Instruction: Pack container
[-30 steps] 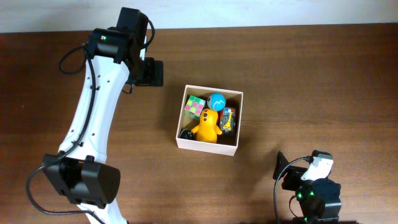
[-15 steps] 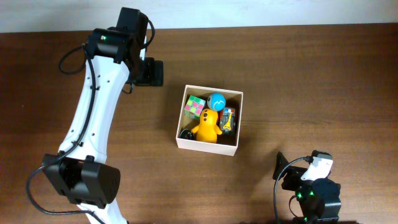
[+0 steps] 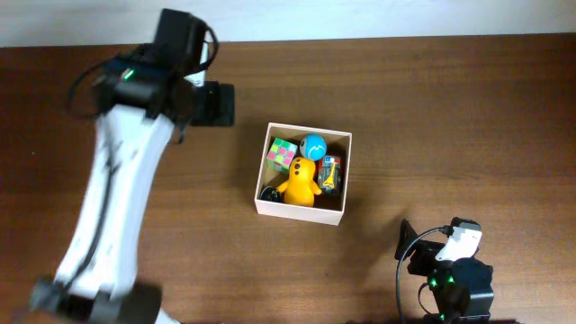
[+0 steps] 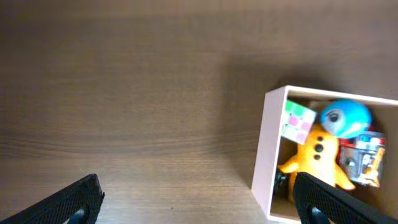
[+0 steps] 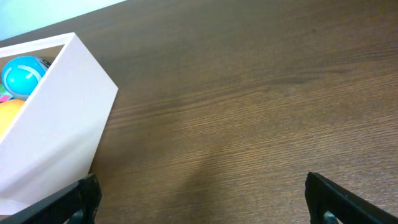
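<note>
The container (image 3: 298,212) is a square white-walled box at the table's middle. It holds a yellow figure (image 3: 300,183), a blue ball (image 3: 313,145), a coloured cube (image 3: 282,154) and a small striped toy (image 3: 331,173). My left gripper (image 3: 216,103) is open and empty, up and to the left of the box. In the left wrist view (image 4: 199,205) the box wall (image 4: 268,155) is at the right. My right gripper (image 3: 409,248) is open and empty near the front edge, to the box's lower right. Its wrist view (image 5: 202,199) shows the box wall (image 5: 56,124) at the left.
The brown wooden table (image 3: 450,117) surrounds the box on all sides. A pale strip runs along the table's far edge (image 3: 360,18). My left arm (image 3: 108,198) stretches along the table's left side.
My left arm is now motion-blurred and its upper part has shifted slightly left. The box, the toys and my right arm have not moved.
</note>
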Controlling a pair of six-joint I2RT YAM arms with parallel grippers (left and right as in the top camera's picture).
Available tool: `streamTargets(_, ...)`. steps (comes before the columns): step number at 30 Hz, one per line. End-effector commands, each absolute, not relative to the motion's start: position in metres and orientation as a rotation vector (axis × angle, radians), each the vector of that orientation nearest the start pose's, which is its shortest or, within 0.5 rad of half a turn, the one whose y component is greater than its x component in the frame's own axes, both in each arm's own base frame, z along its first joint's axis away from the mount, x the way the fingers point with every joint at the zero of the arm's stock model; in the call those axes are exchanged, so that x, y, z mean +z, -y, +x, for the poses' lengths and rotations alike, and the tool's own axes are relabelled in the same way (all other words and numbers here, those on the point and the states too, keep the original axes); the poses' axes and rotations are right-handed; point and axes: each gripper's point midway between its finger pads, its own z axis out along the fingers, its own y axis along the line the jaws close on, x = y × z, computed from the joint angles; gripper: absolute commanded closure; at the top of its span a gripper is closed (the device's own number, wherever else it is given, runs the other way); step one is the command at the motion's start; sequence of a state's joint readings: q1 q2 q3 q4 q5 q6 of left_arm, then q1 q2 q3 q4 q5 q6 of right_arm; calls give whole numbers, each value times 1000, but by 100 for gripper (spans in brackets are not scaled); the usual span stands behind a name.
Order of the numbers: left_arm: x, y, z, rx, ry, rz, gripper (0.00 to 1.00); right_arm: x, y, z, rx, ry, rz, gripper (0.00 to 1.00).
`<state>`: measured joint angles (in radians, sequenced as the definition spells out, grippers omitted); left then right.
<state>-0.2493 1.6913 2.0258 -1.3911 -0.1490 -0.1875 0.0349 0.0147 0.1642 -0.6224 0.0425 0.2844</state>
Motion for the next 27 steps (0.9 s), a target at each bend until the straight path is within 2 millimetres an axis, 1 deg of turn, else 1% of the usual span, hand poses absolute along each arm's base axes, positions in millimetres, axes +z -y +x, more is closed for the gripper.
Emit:
streamTargets(1,337,38,351,185,-2460,-16,1,100,1,209,157,-2021,288,1)
streamTargets(3,345,28,348,218,-2372,-53,1,100,1,209,157,-2021,288,1)
streamTargets(5,347,22,345,216,-2282,-84,1,100,1,209,157,-2021,288,1)
streamTargets(8,336,18,338,145,-2175,-110,1,100,1,209,157,-2021,288,1)
streamTargets(12,311,23,322,6,-2066,-28,1,100,1,209,157,-2021,288,1)
streamTargets(15,293,18,303,-43,-1999,-23,1,100,1,209,157,-2021,288,1)
streamTargets(21,234,-2,260,-7,-1996,-83,1,100,1,209,157,-2021,288,1)
streamTargets(24,209,-5,244,-2,-1987,-92,1,100,1,209,157,-2021,288,1)
streamTargets(27,188,-4,233,-11,-1974,-87,1,100,1,209,157,-2021,288,1)
